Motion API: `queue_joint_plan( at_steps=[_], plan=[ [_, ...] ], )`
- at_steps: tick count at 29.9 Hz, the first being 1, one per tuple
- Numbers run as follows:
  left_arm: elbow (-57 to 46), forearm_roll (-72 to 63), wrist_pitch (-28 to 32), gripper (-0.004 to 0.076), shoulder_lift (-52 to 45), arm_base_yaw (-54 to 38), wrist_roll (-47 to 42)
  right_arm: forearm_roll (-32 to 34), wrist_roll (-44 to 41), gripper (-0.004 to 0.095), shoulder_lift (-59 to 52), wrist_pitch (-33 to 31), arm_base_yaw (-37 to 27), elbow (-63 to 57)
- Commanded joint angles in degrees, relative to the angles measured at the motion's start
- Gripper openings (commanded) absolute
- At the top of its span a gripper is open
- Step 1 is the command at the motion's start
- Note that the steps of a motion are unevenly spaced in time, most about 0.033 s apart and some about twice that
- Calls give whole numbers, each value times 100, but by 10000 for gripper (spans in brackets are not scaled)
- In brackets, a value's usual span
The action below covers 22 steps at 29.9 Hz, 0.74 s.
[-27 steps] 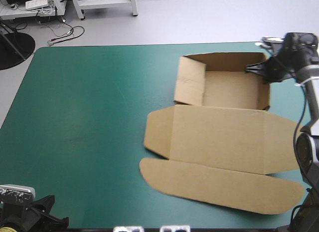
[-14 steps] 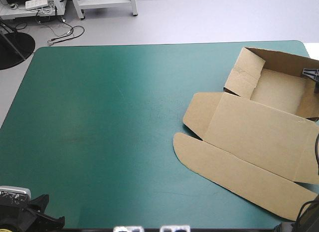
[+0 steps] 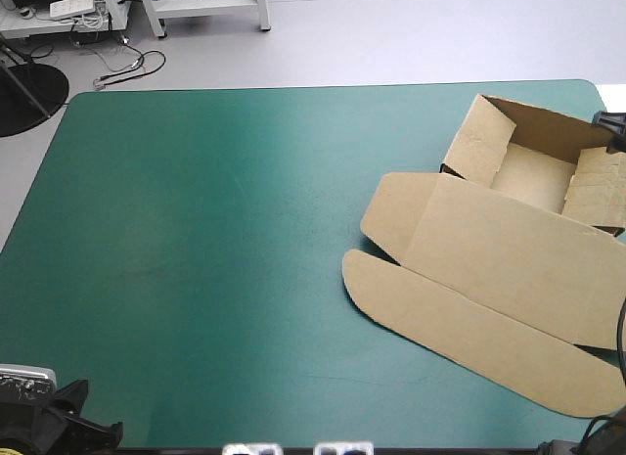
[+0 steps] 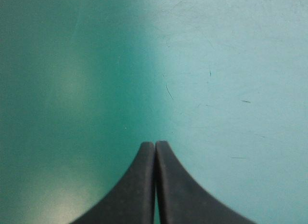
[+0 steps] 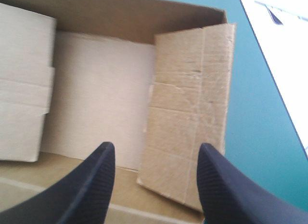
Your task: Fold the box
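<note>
we see the right gripper (image 5: 156, 147) spread wide, empty, over the box (image 5: 98, 94); a side flap (image 5: 185, 113) just ahead, perhaps leaning inward. left gripper (image 4: 155, 146) pressed together, empty, above the cover (image 4: 231, 65).

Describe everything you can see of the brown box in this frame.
The box is brown board: an open tray with its lid flat on the teal-green cover, near the table's far right corner, askew to its edges. The back wall stands upright, and two side flaps lean inward over the pale floor. The lid ends in a long rounded flap toward the near edge. The right gripper hovers open over the tray, gripping nothing.
</note>
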State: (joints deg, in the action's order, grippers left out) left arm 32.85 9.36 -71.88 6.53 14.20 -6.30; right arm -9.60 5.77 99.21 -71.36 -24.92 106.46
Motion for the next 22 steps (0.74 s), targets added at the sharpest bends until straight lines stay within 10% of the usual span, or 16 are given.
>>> queue_joint_plan(
  at_steps=[1,9,22],
  plan=[
    [125,67,360,-10,93,35,35,-603,270,423,-925,-36,-27,81],
    [35,76,441,-10,93,35,267,-773,1093,-20,-2781,-36,724,-1772],
    [-199,32,575,-10,-612,35,273,-553,1260,-17,-5917,1272,1222,-6160]
  ],
)
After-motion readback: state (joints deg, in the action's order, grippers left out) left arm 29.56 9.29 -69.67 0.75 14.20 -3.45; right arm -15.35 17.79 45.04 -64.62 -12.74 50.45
